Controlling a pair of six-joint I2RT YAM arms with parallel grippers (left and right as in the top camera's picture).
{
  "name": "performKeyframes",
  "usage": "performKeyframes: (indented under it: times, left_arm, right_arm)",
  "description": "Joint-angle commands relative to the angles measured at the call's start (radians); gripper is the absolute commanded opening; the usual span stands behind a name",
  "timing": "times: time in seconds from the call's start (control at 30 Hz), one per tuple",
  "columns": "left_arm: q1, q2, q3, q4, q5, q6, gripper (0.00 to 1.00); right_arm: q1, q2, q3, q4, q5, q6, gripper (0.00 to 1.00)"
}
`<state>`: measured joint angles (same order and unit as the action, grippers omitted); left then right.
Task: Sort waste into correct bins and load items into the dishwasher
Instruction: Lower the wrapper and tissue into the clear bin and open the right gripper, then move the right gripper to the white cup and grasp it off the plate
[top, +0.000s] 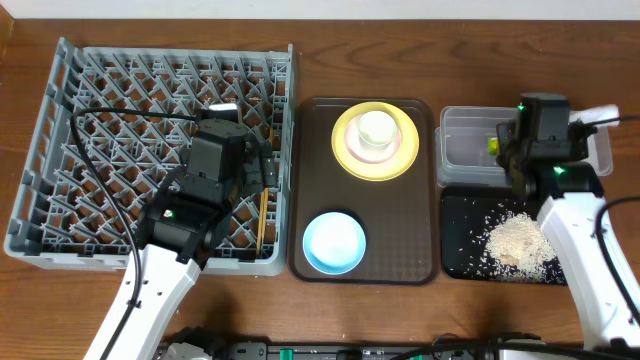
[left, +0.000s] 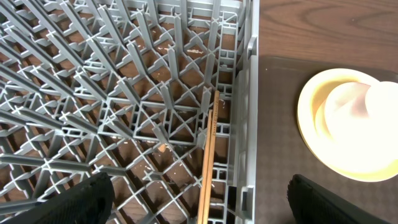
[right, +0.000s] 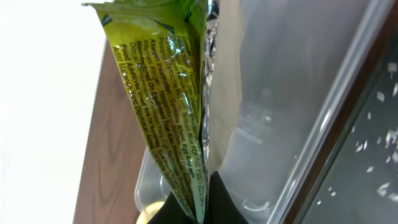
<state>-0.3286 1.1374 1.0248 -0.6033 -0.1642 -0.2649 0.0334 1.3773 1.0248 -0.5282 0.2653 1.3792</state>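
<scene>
Left fingers (left: 81, 202) hang spread and empty above the grey dish rack (top: 60, 70). The chopsticks (left: 208, 162) lie flat in the rack beside its right wall. Right fingers (right: 217, 202) are clenched on one end of the green-and-yellow packet (right: 168, 93), held over the clear tub (top: 465, 150). Rice crumbs (top: 515, 240) lie in the black tray (top: 460, 240). The brown serving tray (top: 400, 230) bears the yellow plate (top: 345, 160), with the cup (top: 376, 132) on it, and the blue bowl (top: 334, 243).

Robot lab bench, wooden table (top: 400, 50), grey dish rack (top: 110, 100), brown serving tray (top: 400, 240)
</scene>
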Motion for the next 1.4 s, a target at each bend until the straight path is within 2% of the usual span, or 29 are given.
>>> performKeyframes:
  times: [0.0, 0.1, 0.17, 0.3, 0.43, 0.53, 0.6, 0.67, 0.77, 0.93, 1.0, 1.13, 1.17, 1.27, 1.37]
  left_arm:
    - [0.005, 0.002, 0.017, -0.003, -0.008, -0.002, 0.93]
    - [0.005, 0.002, 0.017, -0.003, -0.009, -0.001, 0.92]
    - [0.005, 0.002, 0.017, -0.003, -0.009, -0.001, 0.92]
    - [0.005, 0.002, 0.017, -0.003, -0.009, -0.002, 0.92]
    - [0.005, 0.002, 0.017, -0.003, -0.009, -0.001, 0.92]
    - [0.005, 0.002, 0.017, -0.003, -0.009, -0.002, 0.92]
    - [0.005, 0.002, 0.017, -0.003, -0.008, -0.002, 0.93]
    - [0.005, 0.002, 0.017, -0.003, -0.009, -0.001, 0.93]
    - [0.005, 0.002, 0.017, -0.003, -0.009, -0.002, 0.92]
    - [0.005, 0.002, 0.017, -0.003, -0.009, -0.002, 0.92]
    - [0.005, 0.002, 0.017, -0.003, -0.009, -0.001, 0.92]
    - [0.005, 0.002, 0.017, -0.003, -0.009, -0.002, 0.93]
    - [0.005, 0.002, 0.017, -0.003, -0.009, -0.002, 0.93]
    - [0.005, 0.002, 0.017, -0.003, -0.008, -0.002, 0.92]
    - [0.005, 0.002, 0.017, -0.003, -0.009, -0.002, 0.93]
  right_arm:
    - [0.014, 0.065, 0.002, -0.010, 0.015, 0.215, 0.02]
    - [0.023, 0.105, 0.002, -0.002, 0.015, 0.241, 0.02]
    - [0.023, 0.126, 0.002, 0.003, 0.015, 0.240, 0.06]
    - [0.023, 0.155, 0.002, -0.002, 0.015, 0.239, 0.24]
    - [0.025, 0.158, 0.002, -0.005, 0.015, 0.235, 0.56]
    - [0.025, 0.150, 0.002, 0.024, 0.015, 0.140, 0.91]
    - [0.025, 0.139, 0.002, 0.062, 0.014, 0.036, 0.99]
    - [0.026, 0.120, 0.002, 0.113, 0.014, -0.100, 0.99]
    - [0.026, 0.065, 0.002, 0.212, 0.014, -0.441, 0.96]
    - [0.026, -0.019, 0.002, 0.264, 0.013, -0.721, 0.97]
    - [0.026, -0.072, 0.003, 0.283, -0.135, -0.917, 0.88]
    - [0.033, -0.097, 0.003, 0.273, -0.432, -1.146, 0.77]
    - [0.038, -0.096, 0.003, 0.259, -0.467, -1.191, 0.77]
    - [0.054, -0.092, 0.003, 0.195, -0.480, -1.312, 0.80]
    - [0.055, -0.092, 0.003, 0.164, -0.486, -1.369, 0.80]
